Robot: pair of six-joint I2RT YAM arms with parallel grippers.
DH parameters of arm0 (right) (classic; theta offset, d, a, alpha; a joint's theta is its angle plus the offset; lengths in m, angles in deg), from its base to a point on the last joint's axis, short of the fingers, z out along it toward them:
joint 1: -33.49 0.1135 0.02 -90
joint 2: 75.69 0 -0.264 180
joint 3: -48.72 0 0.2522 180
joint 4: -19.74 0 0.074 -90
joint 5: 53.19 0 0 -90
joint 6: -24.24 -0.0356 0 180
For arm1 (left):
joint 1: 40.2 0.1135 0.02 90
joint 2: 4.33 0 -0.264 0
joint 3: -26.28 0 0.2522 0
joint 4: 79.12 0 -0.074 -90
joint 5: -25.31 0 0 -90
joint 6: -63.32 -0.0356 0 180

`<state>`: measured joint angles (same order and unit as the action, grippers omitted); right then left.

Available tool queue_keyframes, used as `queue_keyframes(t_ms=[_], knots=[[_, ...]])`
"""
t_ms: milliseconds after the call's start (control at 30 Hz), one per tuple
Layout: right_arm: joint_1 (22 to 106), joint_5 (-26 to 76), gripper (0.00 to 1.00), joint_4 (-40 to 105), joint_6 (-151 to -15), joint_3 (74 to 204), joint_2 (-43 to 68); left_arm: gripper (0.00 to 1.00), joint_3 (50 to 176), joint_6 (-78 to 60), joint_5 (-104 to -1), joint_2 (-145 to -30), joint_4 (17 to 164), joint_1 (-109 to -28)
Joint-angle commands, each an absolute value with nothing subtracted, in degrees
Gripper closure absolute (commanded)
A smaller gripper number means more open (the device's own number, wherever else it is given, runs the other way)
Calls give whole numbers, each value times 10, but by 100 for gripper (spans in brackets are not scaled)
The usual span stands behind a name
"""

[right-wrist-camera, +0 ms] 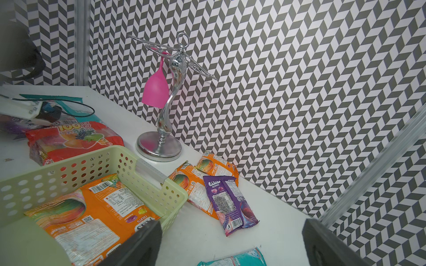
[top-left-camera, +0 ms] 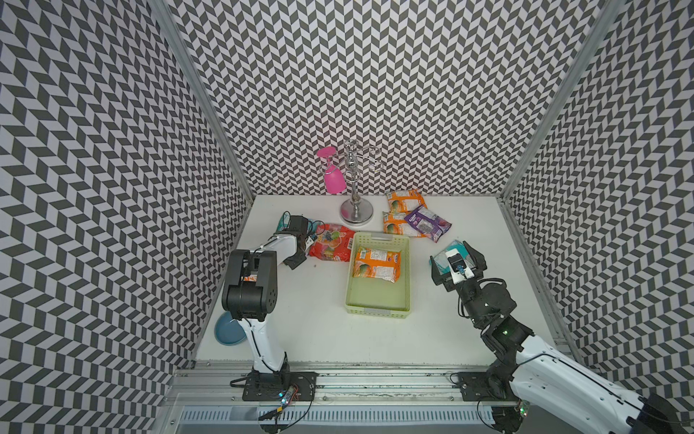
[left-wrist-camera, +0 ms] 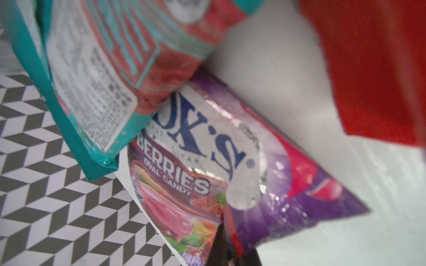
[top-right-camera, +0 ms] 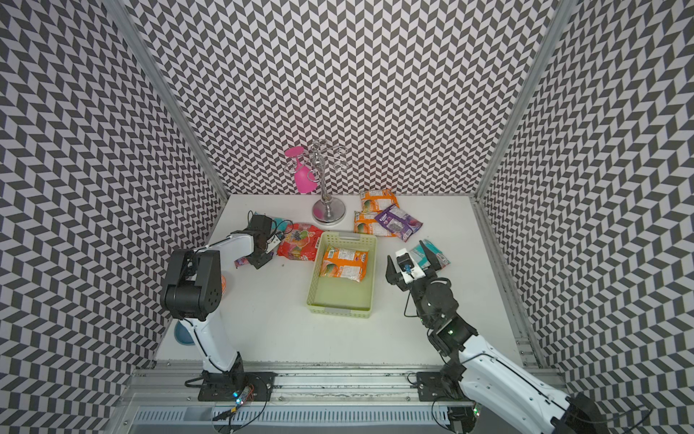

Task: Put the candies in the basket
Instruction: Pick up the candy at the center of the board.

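Our left gripper (left-wrist-camera: 232,251) has its jaws pinched nearly together on an edge of the berries packet (left-wrist-camera: 207,175), which sits beside the red bag (left-wrist-camera: 373,69) with a teal-and-pink packet (left-wrist-camera: 96,76) overlapping one end. We should draw it out slowly so that neighbour does not drag along, then clear the rim of the basket (top-left-camera: 379,238) mid-table. Our right gripper (right-wrist-camera: 231,226) gapes wide, empty, over another teal packet (right-wrist-camera: 235,259).
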<state>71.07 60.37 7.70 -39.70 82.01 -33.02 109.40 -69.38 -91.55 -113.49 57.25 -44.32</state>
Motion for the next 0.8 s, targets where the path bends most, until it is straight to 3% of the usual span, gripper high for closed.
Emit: queue_keyframes(t_ms=[0,300,767], knots=[[708,595,1,45,-396,810,-338,100,1085,-691,-901,-1126,542,-444],[708,598,1,43,-390,809,-333,100,1094,-691,-871,-1059,489,-461],[707,599,1,34,-393,804,-332,100,1286,-701,-662,-975,302,-473]])
